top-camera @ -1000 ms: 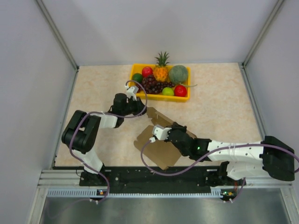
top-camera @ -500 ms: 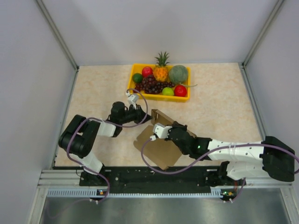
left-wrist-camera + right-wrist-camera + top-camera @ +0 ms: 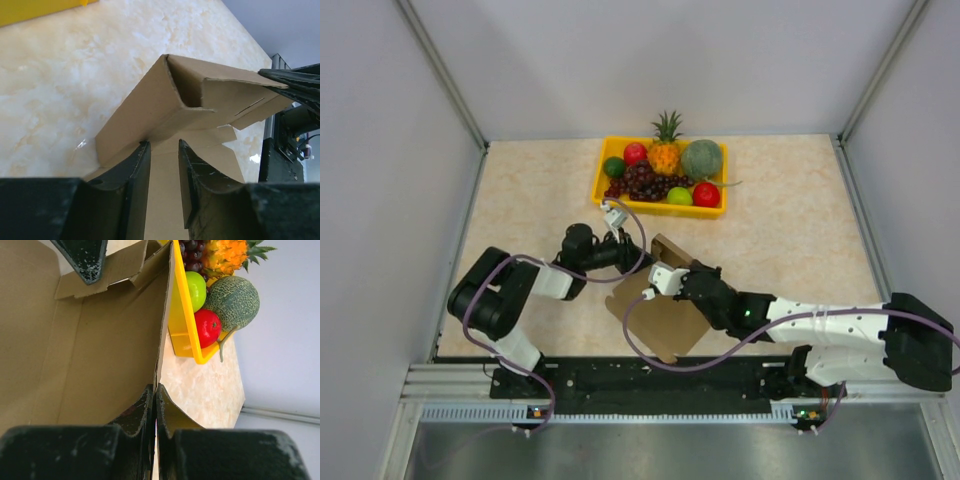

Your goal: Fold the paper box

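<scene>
Brown and matte, that sheet at the near middle of the tabletop: what is it made of?

Plain cardboard. It is the paper box [image 3: 665, 325], only partly formed. Its base panel lies flat on the beige, marble-patterned tabletop [image 3: 790, 230]. One wall stands raised along the far side and a loose flap bends inward. The cut edges show the thickness of the board, and in the left wrist view a thin slit crosses one panel.

Which tool has hold of it?

The right tool [image 3: 155, 390] is clenched on the edge of an upright wall, with the thin board pinched between its black, scuffed fingers [image 3: 132, 415]. The left tool [image 3: 161, 150] is released. Its two dark fingers [image 3: 132, 175] stand apart above the flat panel, tips just at the foot of the folded wall, with nothing gripped between them.

And beyond the box?

A yellow plastic tray [image 3: 601, 172], shallow and rectangular, sits near the box's far corner without touching it. In it are a small pineapple [image 3: 666, 152] with a spiky green crown, a round grey-green melon [image 3: 701, 158] with a netted skin, a bunch of dark grapes [image 3: 645, 180], a glossy red apple [image 3: 706, 194] and a smooth green apple [image 3: 679, 196].
</scene>
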Controlling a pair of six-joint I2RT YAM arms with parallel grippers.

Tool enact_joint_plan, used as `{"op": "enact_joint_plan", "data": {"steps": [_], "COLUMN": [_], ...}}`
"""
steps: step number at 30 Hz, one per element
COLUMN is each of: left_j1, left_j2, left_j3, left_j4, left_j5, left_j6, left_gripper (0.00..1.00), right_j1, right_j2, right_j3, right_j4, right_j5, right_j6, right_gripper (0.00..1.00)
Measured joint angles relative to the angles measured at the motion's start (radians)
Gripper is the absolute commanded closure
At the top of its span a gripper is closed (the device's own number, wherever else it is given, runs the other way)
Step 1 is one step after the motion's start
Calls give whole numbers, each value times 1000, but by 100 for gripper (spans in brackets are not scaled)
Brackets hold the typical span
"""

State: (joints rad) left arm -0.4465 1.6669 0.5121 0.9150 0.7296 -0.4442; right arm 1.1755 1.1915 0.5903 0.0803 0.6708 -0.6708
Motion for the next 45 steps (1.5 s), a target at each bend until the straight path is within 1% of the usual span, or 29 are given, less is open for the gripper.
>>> {"op": "enact_joint_plan", "data": {"steps": [4, 7, 12, 16, 19, 24, 28, 31, 35, 37, 38, 41, 45], "left_j1": [18, 47, 60, 62, 70, 101, 112, 120, 148, 164, 175, 204, 208], "left_j2": [0, 0, 0, 24, 60, 84, 88, 89, 89, 89, 89, 82, 49], "left_j3": [-1, 2, 31, 83, 113, 112, 119, 123, 126, 125, 125, 124, 119], "left_j4": [35, 31, 3, -27, -13, 56, 55, 27, -29, -25, -17, 21, 9], "left_j5": [37, 48, 73, 158, 225, 333, 383, 389, 360, 347, 343, 342, 307], "left_j6": [-2, 0, 31, 85, 105, 108, 118, 139, 157, 135, 115, 49, 42], "left_gripper": [58, 58, 60, 61, 59, 58, 56, 56, 55, 53, 51, 50, 53], "right_j1": [-2, -2, -3, -6, -11, -12, -13, -13, -13, -14, -14, -19, -22], "right_j2": [-1, -5, -7, -4, 0, 1, -9, -14, -20, -24, -26, -27, -27], "right_j3": [1, 1, 9, 16, 22, 33, 33, 33, 33, 33, 33, 33, 33], "right_j4": [-3, -7, -26, -39, -50, -70, -76, -82, -88, -90, -91, -92, -92], "right_j5": [-7, -15, -22, -24, -23, -33, -52, -66, -82, -92, -97, -102, -104], "right_j6": [2, 3, 13, 14, 17, 19, 20, 17, 11, 11, 11, 10, 10], "right_gripper": [100, 100, 100, 100, 100, 100, 100, 100, 100, 100, 100, 100, 100]}}
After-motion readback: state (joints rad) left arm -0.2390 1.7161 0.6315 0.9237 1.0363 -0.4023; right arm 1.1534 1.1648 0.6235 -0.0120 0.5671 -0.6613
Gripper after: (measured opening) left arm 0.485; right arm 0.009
